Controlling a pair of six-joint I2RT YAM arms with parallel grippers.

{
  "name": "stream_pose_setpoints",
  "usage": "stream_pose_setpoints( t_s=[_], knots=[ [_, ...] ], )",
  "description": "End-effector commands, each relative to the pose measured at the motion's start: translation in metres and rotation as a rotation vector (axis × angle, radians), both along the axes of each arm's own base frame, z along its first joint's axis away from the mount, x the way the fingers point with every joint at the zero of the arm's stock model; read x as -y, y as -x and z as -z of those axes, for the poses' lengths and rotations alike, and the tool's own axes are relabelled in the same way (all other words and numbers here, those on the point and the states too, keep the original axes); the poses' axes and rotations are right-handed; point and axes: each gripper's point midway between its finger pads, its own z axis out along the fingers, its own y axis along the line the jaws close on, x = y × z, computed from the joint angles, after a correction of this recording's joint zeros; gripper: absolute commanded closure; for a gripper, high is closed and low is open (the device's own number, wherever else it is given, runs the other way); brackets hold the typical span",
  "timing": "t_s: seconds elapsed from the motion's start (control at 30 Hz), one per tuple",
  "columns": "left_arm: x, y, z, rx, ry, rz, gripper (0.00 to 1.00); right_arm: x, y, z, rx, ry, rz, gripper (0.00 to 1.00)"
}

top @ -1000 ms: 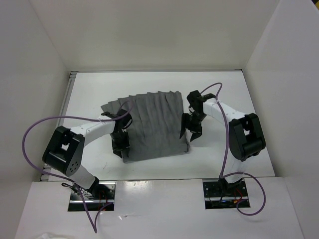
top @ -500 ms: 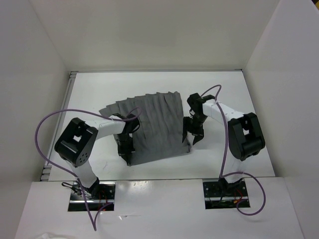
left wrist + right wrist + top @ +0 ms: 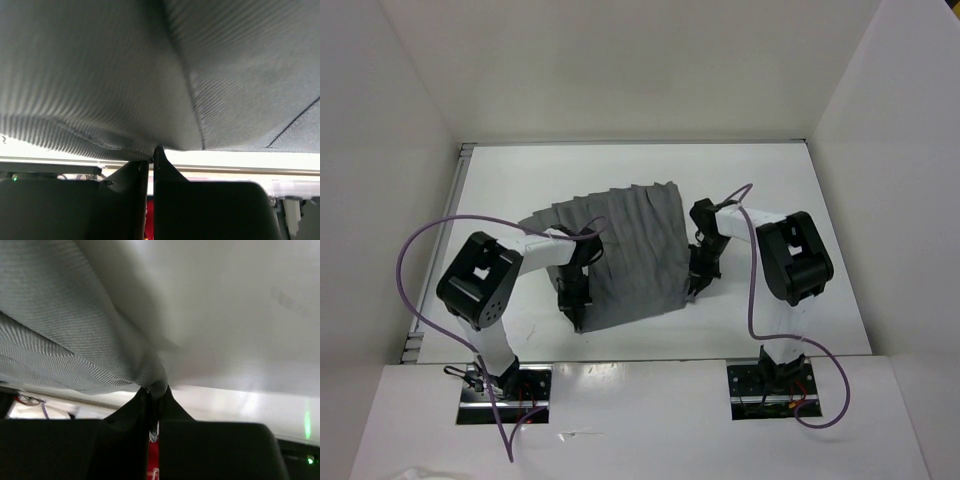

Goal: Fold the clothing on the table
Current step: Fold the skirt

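The cloth [image 3: 630,255] lies near the middle of the table [image 3: 790,190], a bit closer to the near edge. It is grey and full of pleats. One edge fans out toward the table's far edge, and the other faces the near edge.

My left gripper [image 3: 152,155] is pinched tight on the near left corner of the cloth. In my left wrist view the hem sits right at its tip. My right gripper [image 3: 155,390] is pinched on the near right corner, with a small bunch of cloth squeezed inside. So the cloth sits between my two grippers, and each one holds a corner.

I think the step now is to lift the near edge and carry it over to the far edge. To do it well, I should raise both corners together, at the same height, so the cloth does not twist. A little stretch between the grippers should make the fold straight. Both holds are right at the very edge, so a quick pull could let the cloth slip out. Slow is best.
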Motion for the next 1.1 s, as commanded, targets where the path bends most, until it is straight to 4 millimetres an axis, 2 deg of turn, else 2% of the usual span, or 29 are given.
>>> stream_pose_setpoints(
  t_s=[0.0, 0.03, 0.07, 0.13, 0.17, 0.2, 0.27, 0.3, 0.37, 0.43, 0.47, 0.5, 0.53, 0.57, 0.6, 0.63, 0.67, 0.7, 0.73, 0.77, 0.8, 0.83, 0.9, 0.93, 0.97, 1.03, 1.07],
  knots=[
    [0.002, -0.056, 0.029, 0.178, -0.001, 0.034, 1.0, -0.009, -0.078, 0.0, 0.236, -0.006, 0.054, 1.0],
    [0.008, -0.078, 0.025, 0.221, 0.022, 0.05, 1.0, -0.009, -0.09, -0.011, 0.286, 0.005, 0.067, 1.0],
    [0.007, -0.092, 0.023, 0.248, 0.017, 0.052, 1.0, -0.009, -0.11, -0.033, 0.359, -0.006, 0.082, 1.0],
    [0.005, -0.126, 0.023, 0.294, 0.025, 0.057, 1.0, -0.004, -0.132, -0.052, 0.42, -0.01, 0.113, 1.0],
    [0.014, -0.162, 0.009, 0.382, 0.047, 0.055, 1.0, -0.003, -0.152, -0.07, 0.481, -0.018, 0.131, 1.0],
    [0.011, -0.181, 0.012, 0.403, 0.05, 0.046, 1.0, 0.0, -0.156, -0.078, 0.488, -0.018, 0.14, 1.0],
    [0.007, -0.215, 0.002, 0.471, 0.039, 0.062, 1.0, 0.003, -0.17, -0.086, 0.51, -0.011, 0.144, 1.0],
    [0.008, -0.237, -0.007, 0.515, 0.035, 0.06, 1.0, 0.004, -0.168, -0.082, 0.49, -0.004, 0.143, 1.0],
    [0.0, -0.253, -0.014, 0.545, 0.035, 0.039, 1.0, 0.004, -0.161, -0.076, 0.467, -0.005, 0.14, 1.0],
    [-0.007, -0.254, -0.015, 0.547, 0.032, 0.041, 1.0, -0.001, -0.146, -0.074, 0.437, -0.031, 0.126, 1.0],
    [-0.006, -0.25, -0.015, 0.545, 0.044, 0.042, 1.0, 0.001, -0.132, -0.06, 0.387, -0.023, 0.122, 1.0],
    [-0.004, -0.247, -0.02, 0.556, 0.063, 0.042, 1.0, -0.001, -0.123, -0.061, 0.38, -0.024, 0.122, 1.0],
    [-0.008, -0.24, -0.018, 0.54, 0.069, 0.034, 1.0, 0.004, -0.109, -0.045, 0.338, -0.008, 0.12, 1.0],
    [-0.011, -0.225, -0.007, 0.504, 0.071, 0.036, 1.0, 0.004, -0.102, -0.043, 0.322, -0.015, 0.118, 1.0],
    [-0.007, -0.216, -0.012, 0.496, 0.106, 0.037, 1.0, 0.004, -0.094, -0.038, 0.299, -0.017, 0.117, 1.0],
    [-0.007, -0.207, -0.011, 0.479, 0.12, 0.038, 1.0, 0.006, -0.078, -0.028, 0.251, -0.001, 0.106, 1.0],
    [-0.009, -0.191, -0.011, 0.457, 0.132, 0.039, 1.0, 0.008, -0.072, -0.024, 0.234, 0.006, 0.105, 1.0],
    [-0.006, -0.181, -0.013, 0.443, 0.162, 0.04, 1.0, 0.006, -0.066, -0.027, 0.237, 0.003, 0.103, 1.0],
    [-0.005, -0.174, -0.015, 0.436, 0.179, 0.04, 1.0, 0.008, -0.051, -0.021, 0.196, 0.018, 0.101, 1.0],
    [-0.001, -0.165, -0.027, 0.447, 0.202, 0.05, 1.0, 0.01, -0.043, -0.021, 0.175, 0.026, 0.109, 1.0],
    [-0.001, -0.153, -0.026, 0.427, 0.221, 0.05, 1.0, 0.009, -0.035, -0.022, 0.163, 0.03, 0.109, 1.0],
    [0.006, -0.143, -0.033, 0.407, 0.278, 0.061, 1.0, 0.009, -0.02, -0.026, 0.144, 0.025, 0.096, 1.0],
    [0.011, -0.129, -0.053, 0.413, 0.335, 0.075, 1.0, 0.005, -0.009, -0.037, 0.13, 0.018, 0.114, 1.0],
    [0.016, -0.122, -0.061, 0.405, 0.381, 0.077, 1.0, 0.002, -0.006, -0.051, 0.158, 0.005, 0.115, 1.0],
    [0.015, -0.113, -0.075, 0.416, 0.397, 0.079, 1.0, -0.002, 0.007, -0.059, 0.137, 0.012, 0.113, 1.0],
    [0.015, -0.106, -0.093, 0.43, 0.417, 0.093, 1.0, -0.009, 0.013, -0.086, 0.175, -0.027, 0.117, 1.0],
    [0.017, -0.095, -0.113, 0.437, 0.458, 0.107, 1.0, -0.009, 0.022, -0.094, 0.161, -0.021, 0.115, 1.0]
  ],
)
